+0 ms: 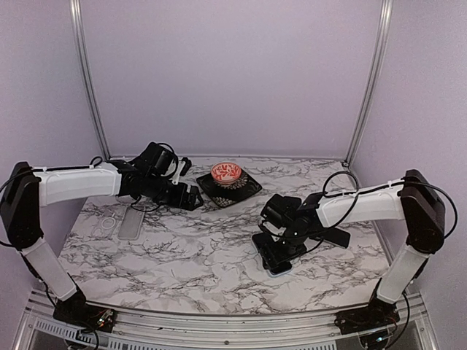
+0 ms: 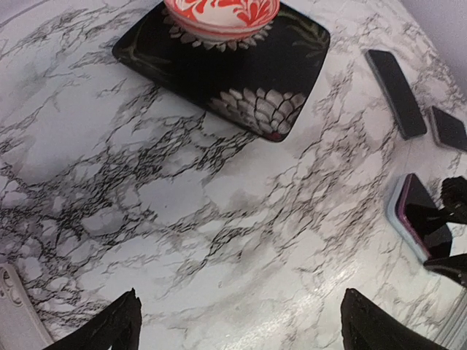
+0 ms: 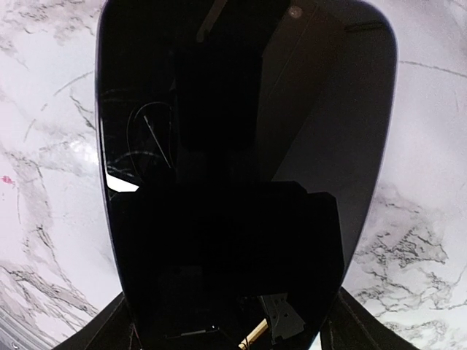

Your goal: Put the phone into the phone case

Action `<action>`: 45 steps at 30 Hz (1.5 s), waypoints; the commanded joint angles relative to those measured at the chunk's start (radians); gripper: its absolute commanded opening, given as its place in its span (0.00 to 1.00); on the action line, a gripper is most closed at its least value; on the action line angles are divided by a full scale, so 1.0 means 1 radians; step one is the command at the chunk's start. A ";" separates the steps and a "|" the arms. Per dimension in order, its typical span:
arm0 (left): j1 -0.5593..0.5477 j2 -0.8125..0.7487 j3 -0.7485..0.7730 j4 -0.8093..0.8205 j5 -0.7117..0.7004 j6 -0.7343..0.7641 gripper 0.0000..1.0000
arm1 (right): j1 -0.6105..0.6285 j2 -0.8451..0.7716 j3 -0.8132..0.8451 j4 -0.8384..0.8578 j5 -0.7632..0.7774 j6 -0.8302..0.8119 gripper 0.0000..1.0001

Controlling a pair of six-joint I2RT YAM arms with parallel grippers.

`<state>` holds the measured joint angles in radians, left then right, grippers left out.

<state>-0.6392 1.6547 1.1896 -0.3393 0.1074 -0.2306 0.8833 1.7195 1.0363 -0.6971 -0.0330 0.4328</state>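
Note:
A black phone (image 1: pixel 277 257) lies flat at the right-centre of the marble table (image 1: pixel 197 255). A pale rim of the phone case (image 1: pixel 281 270) shows under its near end. In the left wrist view the phone (image 2: pixel 422 217) has a purple edge inside that whitish case rim (image 2: pixel 395 213); I cannot tell how deep it sits. My right gripper (image 1: pixel 281 244) is down on it, and in the right wrist view the glossy screen (image 3: pixel 241 146) fills the gap, with both fingers (image 3: pixel 120 324) against its long sides. My left gripper (image 2: pixel 241 321) hangs open over bare marble by the plate.
A black floral plate (image 1: pixel 248 191) holding a red and white bowl (image 1: pixel 226 173) stands at the back centre. A grey flat slab (image 1: pixel 133 221) and a clear case (image 1: pixel 108 224) lie at the left. Two dark phones (image 2: pixel 396 91) (image 2: pixel 449 127) lie by my right arm.

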 commanded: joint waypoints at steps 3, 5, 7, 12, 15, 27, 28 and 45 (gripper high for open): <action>-0.076 0.128 -0.168 0.748 0.249 -0.485 0.97 | 0.010 -0.065 -0.071 0.340 -0.031 0.001 0.28; -0.100 0.235 -0.120 0.820 0.287 -0.585 0.97 | 0.005 -0.054 -0.084 0.377 -0.030 0.009 0.28; -0.132 0.327 -0.037 0.825 0.316 -0.613 0.97 | 0.005 -0.048 -0.089 0.400 -0.017 0.014 0.28; -0.162 0.430 0.058 0.821 0.346 -0.638 0.97 | 0.002 -0.051 -0.094 0.424 0.009 0.023 0.27; -0.155 0.443 0.060 0.820 0.348 -0.650 0.96 | 0.002 -0.061 -0.104 0.439 0.027 0.029 0.27; -0.138 0.530 0.127 0.802 0.414 -0.703 0.86 | -0.013 -0.018 -0.065 0.563 0.096 0.018 0.24; -0.136 0.535 0.131 0.802 0.416 -0.707 0.85 | -0.012 -0.014 -0.062 0.570 0.095 0.017 0.23; -0.128 0.548 0.132 0.812 0.432 -0.719 0.43 | -0.015 0.002 -0.055 0.628 0.117 -0.008 0.23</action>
<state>-0.7609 2.1990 1.3106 0.4461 0.5270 -0.9745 0.8764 1.7065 0.9234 -0.1429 0.0540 0.4446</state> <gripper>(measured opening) 0.490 0.756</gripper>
